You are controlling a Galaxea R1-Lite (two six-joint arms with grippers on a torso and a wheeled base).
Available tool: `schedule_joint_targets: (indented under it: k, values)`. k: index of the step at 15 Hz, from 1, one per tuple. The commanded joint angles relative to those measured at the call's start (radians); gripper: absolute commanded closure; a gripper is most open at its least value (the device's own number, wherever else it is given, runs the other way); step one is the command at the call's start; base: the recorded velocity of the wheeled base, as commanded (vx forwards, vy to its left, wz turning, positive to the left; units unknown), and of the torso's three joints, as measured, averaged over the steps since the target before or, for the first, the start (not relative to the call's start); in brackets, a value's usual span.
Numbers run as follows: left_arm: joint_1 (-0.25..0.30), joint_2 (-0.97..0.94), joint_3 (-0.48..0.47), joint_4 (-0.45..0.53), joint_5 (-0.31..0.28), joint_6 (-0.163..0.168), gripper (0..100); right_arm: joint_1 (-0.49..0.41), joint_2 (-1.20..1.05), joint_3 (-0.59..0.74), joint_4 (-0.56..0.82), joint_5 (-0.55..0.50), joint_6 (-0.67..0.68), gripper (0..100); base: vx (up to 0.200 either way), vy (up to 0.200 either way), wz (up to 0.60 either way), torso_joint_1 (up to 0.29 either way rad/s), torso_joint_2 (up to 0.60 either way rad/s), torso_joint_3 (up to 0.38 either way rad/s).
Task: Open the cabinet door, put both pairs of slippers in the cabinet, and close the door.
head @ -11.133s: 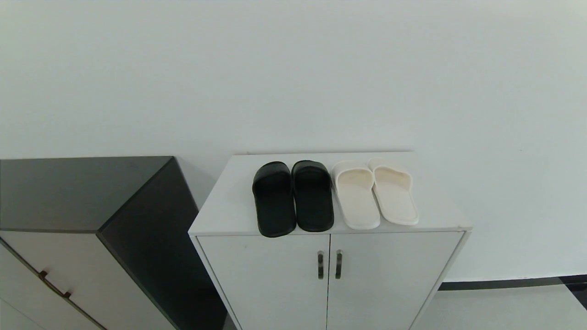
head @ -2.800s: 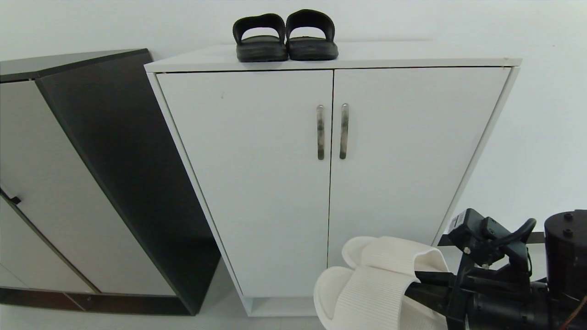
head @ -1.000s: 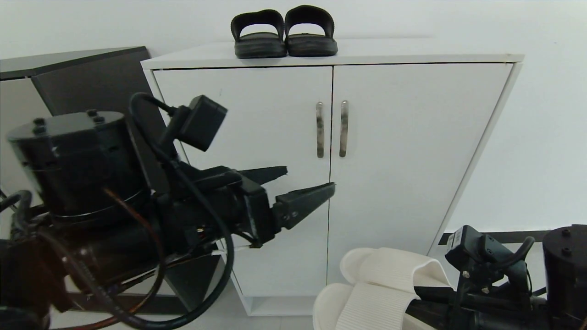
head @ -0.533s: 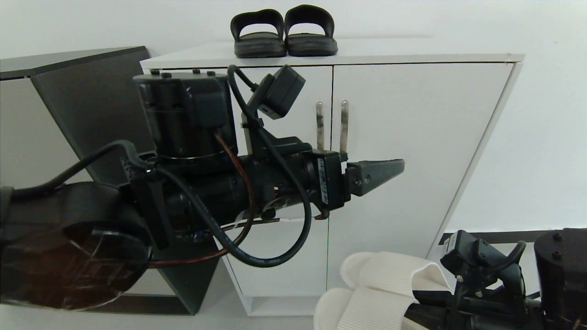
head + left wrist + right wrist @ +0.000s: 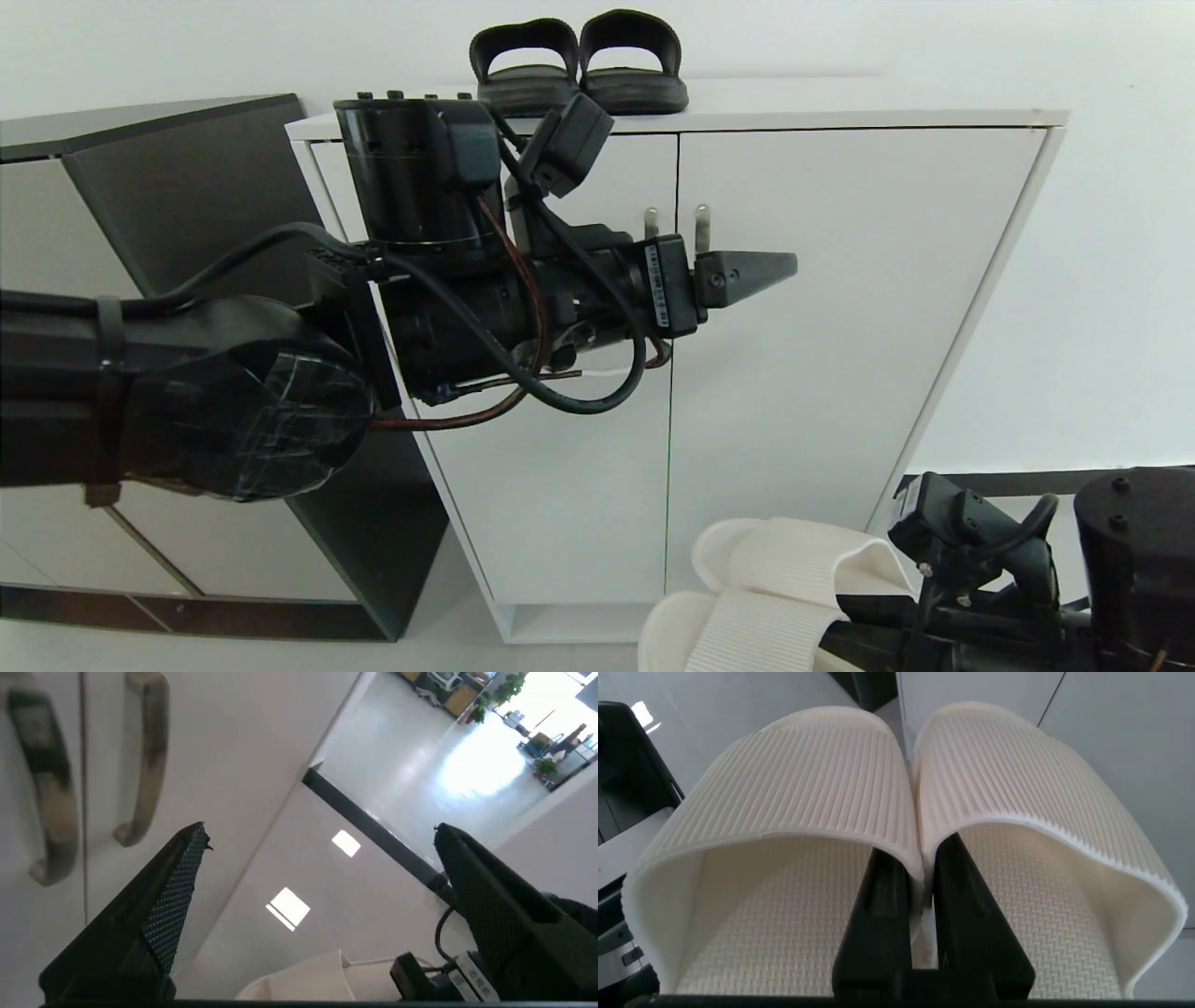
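Head view shows you the left hand [image 5: 756,268], fingers spread wide, just in front of the two metal handles [image 5: 702,217] of the closed white two-door cabinet [image 5: 840,308]. Your right hand [image 5: 920,873] is clamped on the pair of cream ribbed slippers [image 5: 794,560], low before the cabinet. The pair of black rubber slippers [image 5: 579,61] stands on its top.

- The black left gripper [image 5: 756,269] was raised from the lower left, jaws apart, to the level of the two metal door handles [image 5: 701,217] of the white cabinet [image 5: 840,280].
- The pair of cream ribbed slippers [image 5: 794,569], earlier taken off the cabinet top, was lowered slightly in the black right gripper [image 5: 920,905].
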Motion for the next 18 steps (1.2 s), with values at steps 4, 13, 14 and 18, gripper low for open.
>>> schedule_joint_targets:
  k: [4, 13, 14, 18]
  values:
    - [-0.003, 0.029, -0.032, 0.0, 0.081, 0.055, 0, 0.0, 0.021, -0.001, -0.001, 0.0, 0.0, 100, 0.0, 0.0, 0.0, 0.0, 0.0, 0.0]
    - [0.0, 0.154, -0.164, 0.003, 0.144, 0.054, 0, 0.0, 0.021, 0.001, -0.001, 0.0, 0.0, 100, 0.0, 0.0, 0.0, 0.0, 0.0, 0.0]
    - [0.002, 0.161, -0.169, 0.003, 0.144, 0.052, 0, 0.0, 0.021, -0.001, -0.001, 0.0, 0.0, 100, 0.0, 0.0, 0.0, 0.0, 0.0, 0.0]
    - [0.002, 0.167, -0.19, 0.004, 0.142, 0.048, 100, 0.0, 0.022, 0.001, -0.001, 0.002, 0.0, 100, 0.0, 0.0, 0.0, 0.0, 0.0, 0.0]
